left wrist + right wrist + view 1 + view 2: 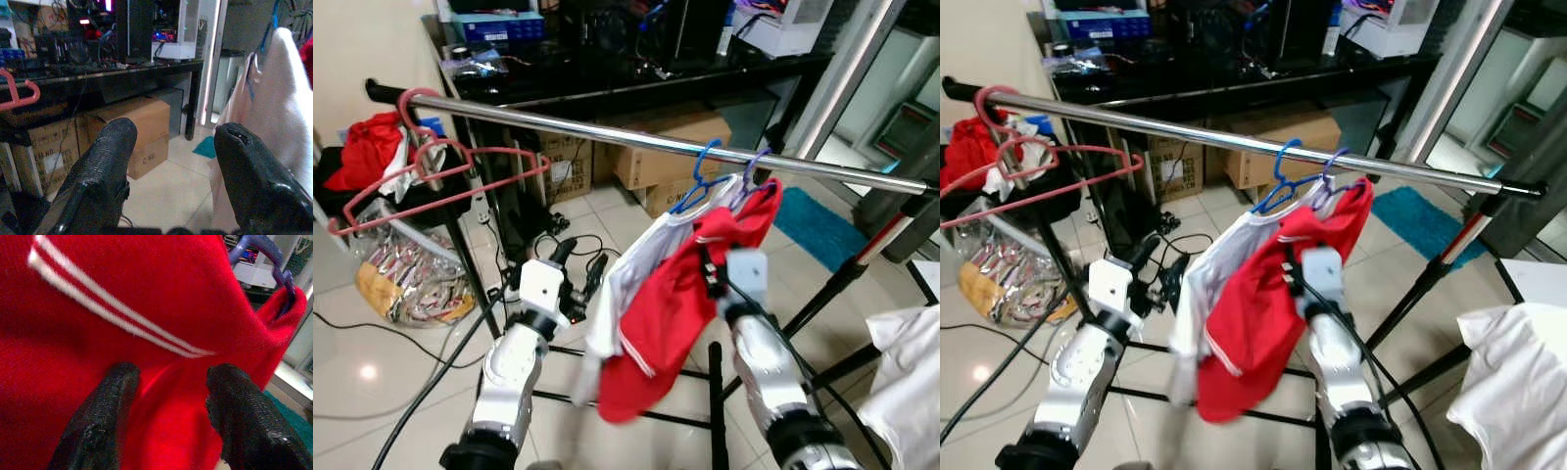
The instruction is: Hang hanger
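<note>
Purple hanger (756,168) already hooked on the silver rail (607,132), right of middle in the left eye view, with a red shirt (680,313) draped on it. Just beside it, blue hanger (697,181) with a white shirt (626,269), also on the rail. Probably light and a bit springy, thin plastic; cloth soft and floppy, likely to swing and slide off if bumped. Best hold looks like the stiff neck under the hook, not the loose cloth.

Right gripper (168,401) spread open, fingers (105,411) apart with red cloth just in front, gripping nothing. Cannot tell if touching the cloth. Left gripper (171,161) open too, empty, lower left of middle in the left eye view, aimed past the white shirt toward boxes.

Pink hanger (431,181) bare, hanging at the far left end of the rail, upper left.

Cardboard boxes (666,157) on the floor under the black desk (607,73), closed, insides hidden. Clear plastic bag (411,269) at lower left, stuffed with something shiny and crinkly. Red clothes pile (367,147) at far left edge. White cloth (906,382) at lower right corner. Teal mat (822,225) on the tiles at right.

Judging by that, hanging looks about done.
</note>
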Robot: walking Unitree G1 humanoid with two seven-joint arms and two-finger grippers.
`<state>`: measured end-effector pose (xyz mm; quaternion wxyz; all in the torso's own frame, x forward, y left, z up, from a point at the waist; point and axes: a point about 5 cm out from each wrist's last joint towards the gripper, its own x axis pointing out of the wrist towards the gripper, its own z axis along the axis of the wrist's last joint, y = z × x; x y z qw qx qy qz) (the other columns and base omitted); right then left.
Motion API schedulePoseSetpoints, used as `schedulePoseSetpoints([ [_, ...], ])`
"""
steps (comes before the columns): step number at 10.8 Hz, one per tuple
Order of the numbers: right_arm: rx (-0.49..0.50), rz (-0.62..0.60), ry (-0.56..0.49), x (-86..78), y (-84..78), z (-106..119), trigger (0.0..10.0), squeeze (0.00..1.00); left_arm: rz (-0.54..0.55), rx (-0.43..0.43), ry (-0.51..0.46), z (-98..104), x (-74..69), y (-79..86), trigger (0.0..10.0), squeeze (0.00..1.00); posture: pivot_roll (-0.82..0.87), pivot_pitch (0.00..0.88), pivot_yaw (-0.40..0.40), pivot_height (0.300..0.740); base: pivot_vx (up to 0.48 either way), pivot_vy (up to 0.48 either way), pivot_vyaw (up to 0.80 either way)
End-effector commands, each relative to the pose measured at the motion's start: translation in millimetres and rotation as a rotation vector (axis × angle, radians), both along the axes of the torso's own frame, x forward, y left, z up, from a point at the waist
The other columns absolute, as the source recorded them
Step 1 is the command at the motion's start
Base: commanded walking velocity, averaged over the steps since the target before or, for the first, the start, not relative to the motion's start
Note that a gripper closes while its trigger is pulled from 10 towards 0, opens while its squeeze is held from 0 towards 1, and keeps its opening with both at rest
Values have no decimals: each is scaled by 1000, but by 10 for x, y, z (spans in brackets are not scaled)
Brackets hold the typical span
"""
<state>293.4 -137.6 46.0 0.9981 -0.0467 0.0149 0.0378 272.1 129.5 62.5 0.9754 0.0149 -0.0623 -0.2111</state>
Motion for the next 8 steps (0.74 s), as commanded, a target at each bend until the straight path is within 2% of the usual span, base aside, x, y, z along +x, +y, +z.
schedulePoseSetpoints([
  [1, -32, 9, 17, -19, -16, -52, 10000, 0, -10, -15, 30, -63, -34, -42, 10000, 0, 123, 0, -70, 740, 0, 0, 0],
  [2, -30, 13, 25, 0, 23, -54, 10000, 0, -1, -20, 36, -70, -47, -41, 10000, 0, 129, 0, -72, 740, 0, 0, 0],
  [3, -24, 46, 26, -8, 54, -53, 10000, 0, -4, -25, 29, -66, -72, -120, 10000, 0, 141, 0, -80, 740, 0, 0, 0],
  [4, -23, 19, 74, -83, -49, -152, 10000, 0, -16, -15, 40, -100, -104, -204, 10000, 0, 127, 0, -77, 740, 0, 0, 0],
  [5, -25, -25, 116, -145, -141, -247, 10000, 0, -30, -33, 93, -193, -146, -221, 10000, 0, 99, 0, -76, 740, 0, 0, 0],
  [6, -27, -86, 207, -199, -245, -392, 10000, 0, -57, -25, 126, -249, -178, -233, 10000, 0, 90, 0, -76, 740, 0, 0, 0],
  [7, -112, -87, 389, -323, -343, -648, 10000, 0, -75, -33, 203, -369, -199, -268, 10000, 0, 105, 0, -81, 740, 0, 0, 0],
  [8, -213, -78, 571, -439, -379, -847, 10000, 0, -29, -27, 334, -587, -212, -168, 10000, 0, 118, 0, -94, 740, 0, 0, 0],
])
